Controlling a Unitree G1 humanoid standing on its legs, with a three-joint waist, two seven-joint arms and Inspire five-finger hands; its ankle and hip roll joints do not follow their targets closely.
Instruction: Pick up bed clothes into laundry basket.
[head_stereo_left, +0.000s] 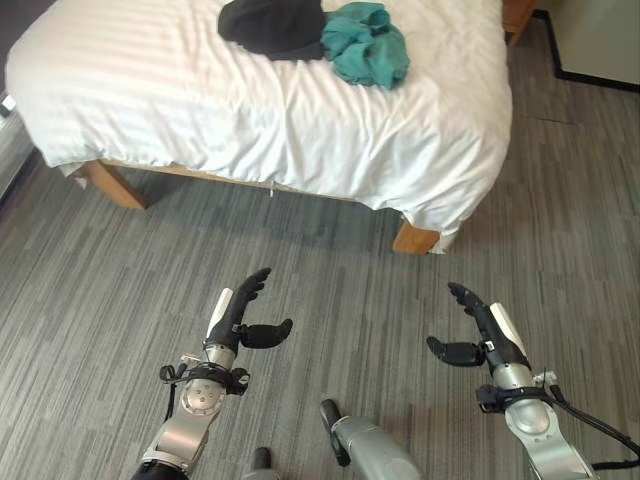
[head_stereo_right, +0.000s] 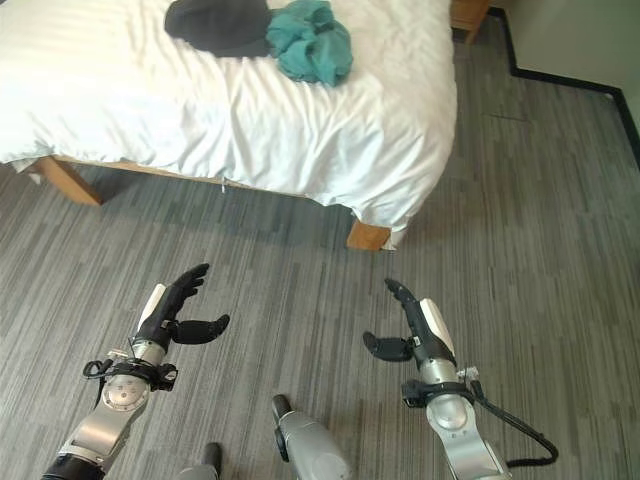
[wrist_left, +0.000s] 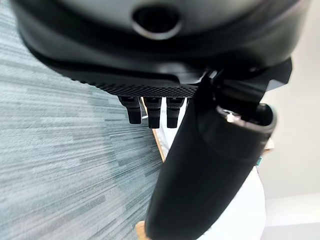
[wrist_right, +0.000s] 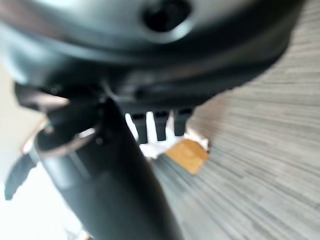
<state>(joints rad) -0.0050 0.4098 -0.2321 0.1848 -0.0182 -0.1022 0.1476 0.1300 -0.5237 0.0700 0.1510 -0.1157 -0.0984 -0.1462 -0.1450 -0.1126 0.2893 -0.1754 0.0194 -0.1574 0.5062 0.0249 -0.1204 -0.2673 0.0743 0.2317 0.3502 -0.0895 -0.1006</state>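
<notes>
Black garment (head_stereo_left: 272, 27) and teal garment (head_stereo_left: 367, 42) touching on bed (head_stereo_left: 250, 120), well apart from left robot hand (head_stereo_left: 240, 318) and right robot hand (head_stereo_left: 478, 327); both splayed wide, empty, over floor (head_stereo_left: 350, 290).

White bed (head_stereo_left: 300, 120), grey striped floor (head_stereo_left: 330, 290)

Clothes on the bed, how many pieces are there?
2: a crumpled black garment and a crumpled teal garment touching its right side, both on the white-sheeted bed. More may lie beyond the view's top edge.
</notes>
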